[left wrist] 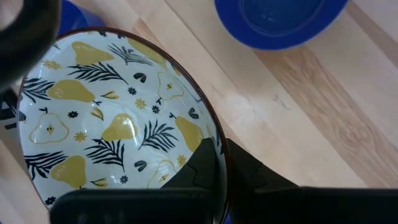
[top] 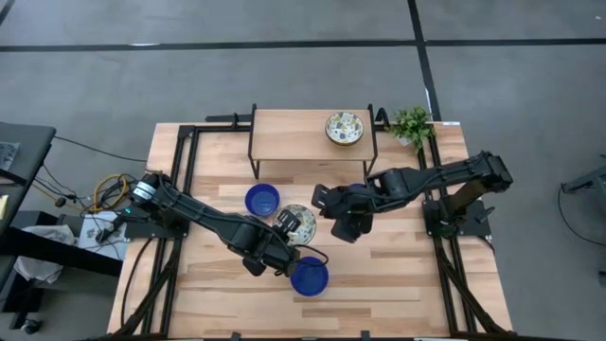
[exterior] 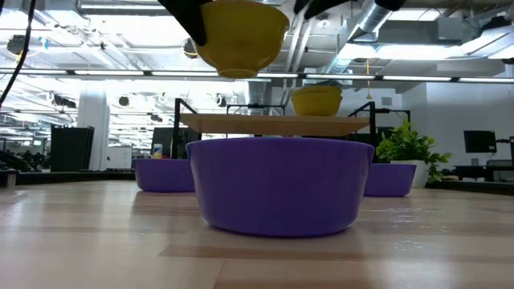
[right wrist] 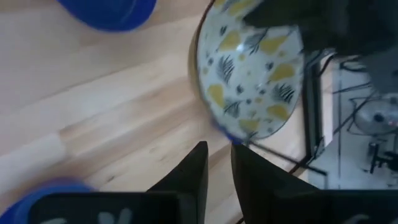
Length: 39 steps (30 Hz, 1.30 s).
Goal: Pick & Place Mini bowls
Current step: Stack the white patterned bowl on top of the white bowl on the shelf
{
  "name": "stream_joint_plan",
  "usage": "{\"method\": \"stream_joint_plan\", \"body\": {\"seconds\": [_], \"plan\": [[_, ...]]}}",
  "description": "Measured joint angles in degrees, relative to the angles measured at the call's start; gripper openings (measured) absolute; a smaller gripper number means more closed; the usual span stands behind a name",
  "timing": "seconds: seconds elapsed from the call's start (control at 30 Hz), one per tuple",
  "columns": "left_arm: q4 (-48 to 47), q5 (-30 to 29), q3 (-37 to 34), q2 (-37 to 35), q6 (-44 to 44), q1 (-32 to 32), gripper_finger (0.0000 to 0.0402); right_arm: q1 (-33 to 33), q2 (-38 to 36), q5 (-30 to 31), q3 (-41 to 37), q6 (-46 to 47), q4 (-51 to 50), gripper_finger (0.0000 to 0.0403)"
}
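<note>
Patterned bowl point(top: 296, 221) lifted off table point(top: 407, 275), clamped in left gripper point(top: 287, 230) — right gripper point(top: 343, 225) alongside, fingers slightly apart.

a robotics lab set up in an open, industrial-style office: the wooden table point(top: 398, 275) stands on a smooth grey floor, framed by black metal rails, with loose cables point(top: 104, 194) and gear beside it. the low view looks past it into a wide room with exposed ceiling ducts point(exterior: 365, 20), strip lights, a white column point(exterior: 92, 120) and dark monitors point(exterior: 478, 142) on far desks. a small potted plant point(top: 413, 124) sits at one table corner
</note>
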Motion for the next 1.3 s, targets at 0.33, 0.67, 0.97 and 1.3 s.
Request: {"method": "stream_joint_plan", "body": {"seconds": [0.33, 0.67, 0.97, 1.3], "plan": [[0.2, 0.0, 0.0, 0.0, 0.0, 0.0, 0.0010, 0.0, 2.3, -1.6, 0.1, -0.1, 1.2, 0.0063], [0.6, 0.0, 0.0, 0.0, 0.0, 0.0, 0.0010, 0.0, 3.8, -1.1, 0.0, -0.2, 2.0, 0.0063], [1.1, 0.1, 0.0, 0.0, 0.0, 0.0, 0.0010, 0.8, 4.9, -0.1, -0.1, -1.5, 1.9, 0.0063], [1.7, 0.0, 0.0, 0.0, 0.0, 0.0, 0.0010, 1.5, 6.6, 1.7, 0.0, -1.7, 3.2, 0.0063]]}}
